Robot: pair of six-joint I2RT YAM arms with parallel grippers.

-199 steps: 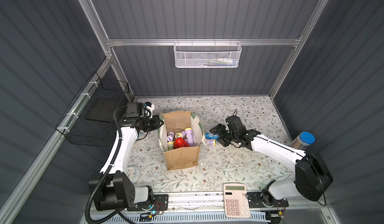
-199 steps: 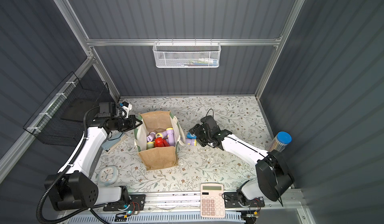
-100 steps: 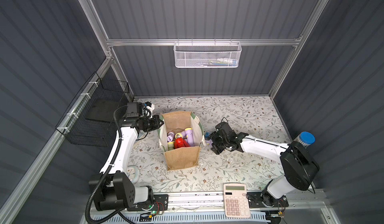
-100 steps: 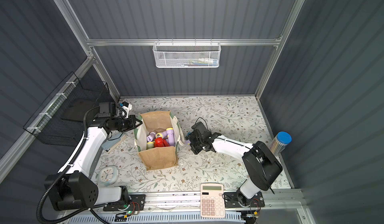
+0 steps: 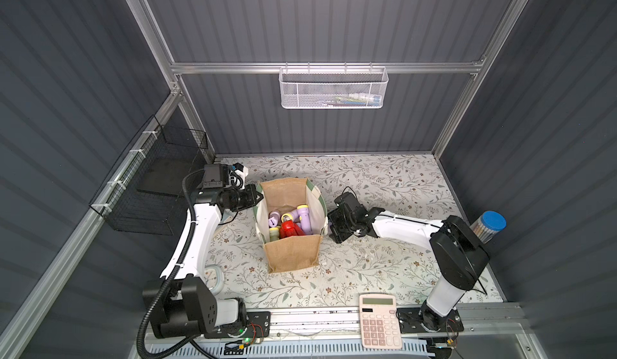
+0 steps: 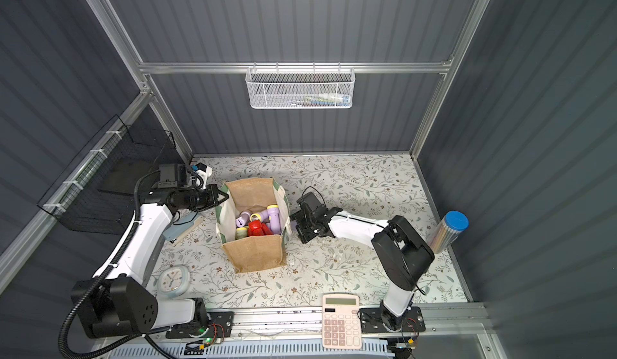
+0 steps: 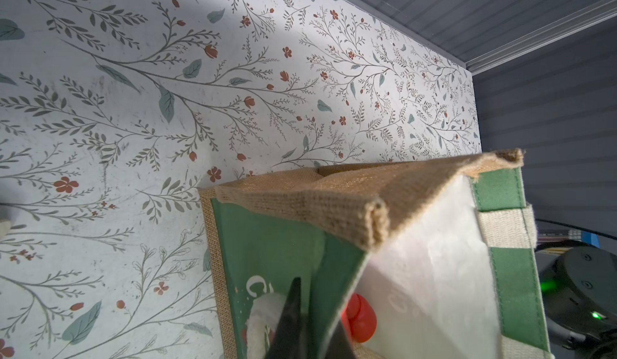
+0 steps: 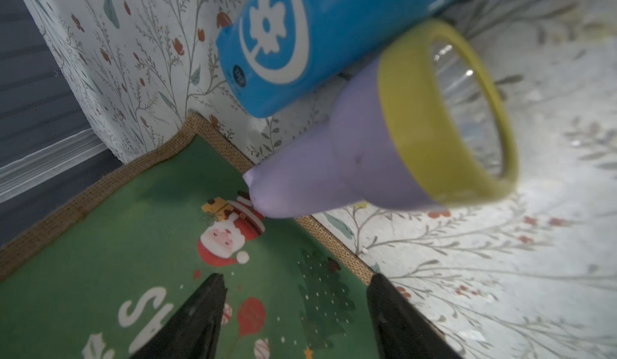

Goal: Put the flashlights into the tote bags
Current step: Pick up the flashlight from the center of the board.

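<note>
While left end effector [image 5: 258, 196] pinches jute tote bag [image 5: 292, 257], right end effector [image 8: 297, 279] open, lilac yellow-ringed flashlight [image 8: 360, 160] near.

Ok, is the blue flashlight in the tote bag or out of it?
Out. The blue flashlight lies on the table beside a lilac flashlight, outside the tote bag.

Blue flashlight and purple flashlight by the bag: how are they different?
The blue flashlight has a white flower printed on it; the purple flashlight is plain. The purple flashlight shows a yellow ring round its lens; the blue flashlight's head is hidden. Both lie on the table outside the tote bag.
</note>
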